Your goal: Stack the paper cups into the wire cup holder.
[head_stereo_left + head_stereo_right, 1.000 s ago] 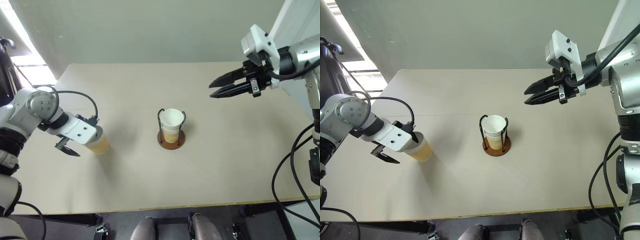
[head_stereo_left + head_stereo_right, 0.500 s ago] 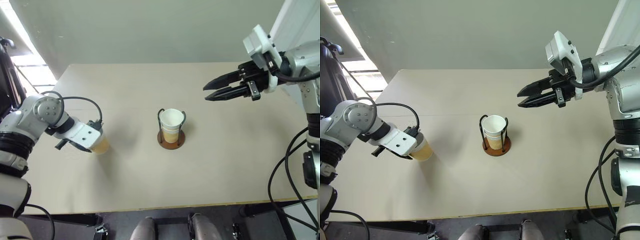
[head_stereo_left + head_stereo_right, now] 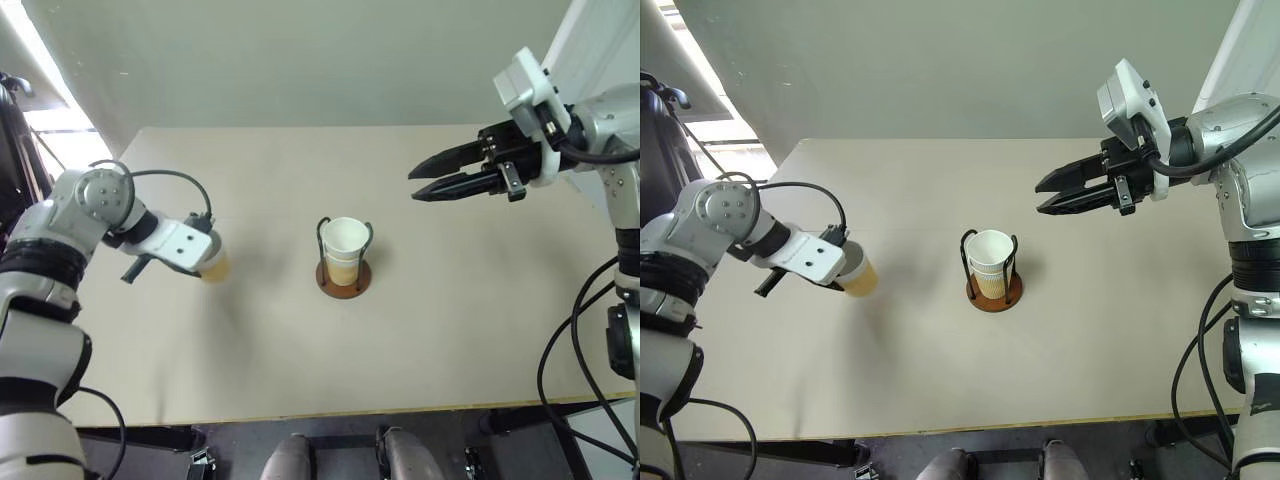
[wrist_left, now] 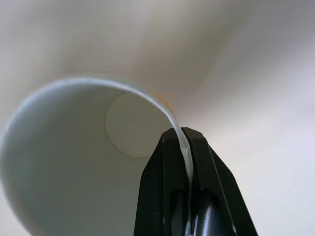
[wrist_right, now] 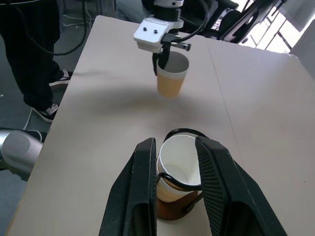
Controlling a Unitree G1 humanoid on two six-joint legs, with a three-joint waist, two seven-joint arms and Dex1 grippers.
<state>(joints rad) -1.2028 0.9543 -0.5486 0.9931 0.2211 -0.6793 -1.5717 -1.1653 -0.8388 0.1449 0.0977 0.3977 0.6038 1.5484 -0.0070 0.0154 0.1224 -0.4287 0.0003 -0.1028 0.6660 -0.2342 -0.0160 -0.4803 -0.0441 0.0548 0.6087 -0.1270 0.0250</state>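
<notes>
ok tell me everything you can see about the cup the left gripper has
The paper cup is tapered, tan-yellow outside and white inside with a thin white rim, and empty. The left gripper is shut on its rim, one black finger inside the wall and one outside. It hangs upright just above the table, over its own shadow, left of the wire cup holder.

A paper cup (image 4: 64, 162) is seen from above, its white inside and round bottom exposed. Its thin white rim is pinched between the two black fingers (image 4: 165, 196) of the left gripper (image 4: 184, 142), which are closed tightly on the wall, one inside the cup and one outside. A pale tabletop (image 4: 256, 88) is seen beyond the cup.
</notes>
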